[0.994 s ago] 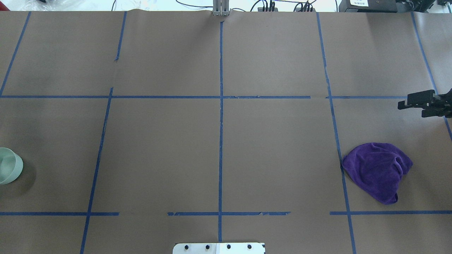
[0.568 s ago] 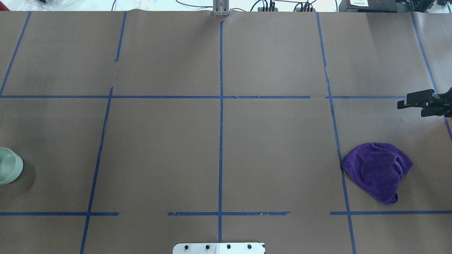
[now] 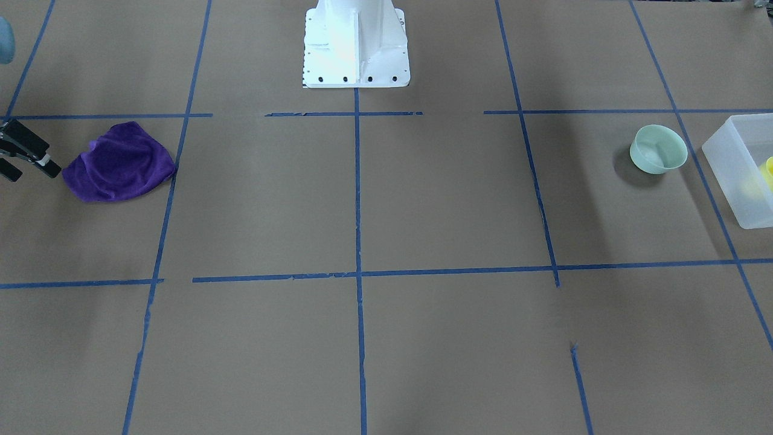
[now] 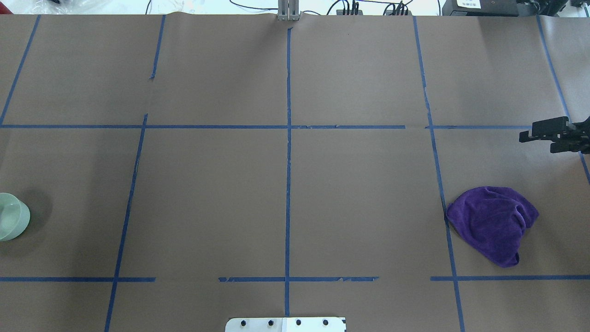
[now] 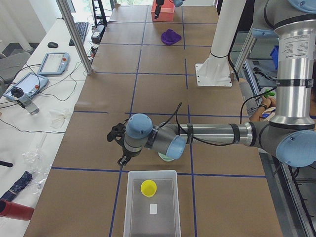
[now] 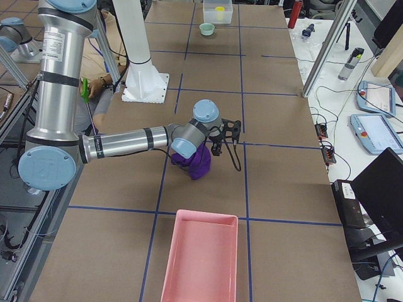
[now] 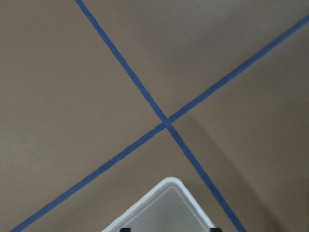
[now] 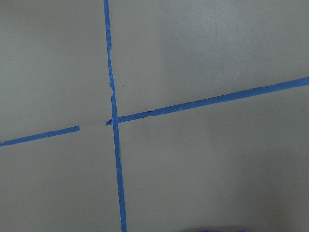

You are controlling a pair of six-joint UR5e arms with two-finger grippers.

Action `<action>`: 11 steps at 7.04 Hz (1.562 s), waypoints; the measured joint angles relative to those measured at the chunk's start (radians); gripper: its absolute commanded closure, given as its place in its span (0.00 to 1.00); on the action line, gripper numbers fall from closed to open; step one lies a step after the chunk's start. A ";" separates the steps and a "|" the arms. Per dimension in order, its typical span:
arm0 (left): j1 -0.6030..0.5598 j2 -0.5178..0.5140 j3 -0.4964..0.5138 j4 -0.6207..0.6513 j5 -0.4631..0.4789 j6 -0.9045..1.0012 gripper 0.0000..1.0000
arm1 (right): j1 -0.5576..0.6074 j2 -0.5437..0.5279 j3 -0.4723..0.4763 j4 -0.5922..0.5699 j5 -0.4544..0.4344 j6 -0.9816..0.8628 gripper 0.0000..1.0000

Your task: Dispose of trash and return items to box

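The pale mint-green bowl [image 3: 658, 149] stands upright on the table, left of the box in the front-facing view. It also shows at the overhead view's left edge [image 4: 11, 223]. The frosted-white box [image 3: 734, 163] holds the yellow cup [image 5: 148, 187]. My left gripper [image 5: 117, 147] hovers just beyond the box's far end, next to the bowl. Its fingertips [image 7: 124, 229] stand wide apart and empty over a box corner [image 7: 164, 208]. My right gripper [image 4: 534, 143] is open and empty, a little beyond the purple cloth [image 4: 493, 223].
A pink tray [image 6: 200, 258] lies at the table's end on my right, past the cloth. The white robot base [image 3: 355, 42] stands at the table's near middle edge. Blue tape lines cross the brown paper cover.
The right gripper has hardly shifted. The shadow beside the bowl has moved a little. The bowl and the cloth have not moved.
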 measured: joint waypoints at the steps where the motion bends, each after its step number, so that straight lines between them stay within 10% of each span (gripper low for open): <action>1: 0.004 -0.013 -0.079 0.063 0.000 -0.089 0.23 | -0.015 -0.008 0.010 0.003 0.016 0.054 0.00; 5: 0.140 -0.059 -0.153 0.097 0.000 -0.344 0.16 | -0.253 -0.023 -0.002 -0.001 -0.120 0.172 0.00; 11: 0.174 -0.058 -0.159 0.095 -0.001 -0.410 0.13 | -0.319 -0.096 0.010 -0.004 -0.144 0.164 0.02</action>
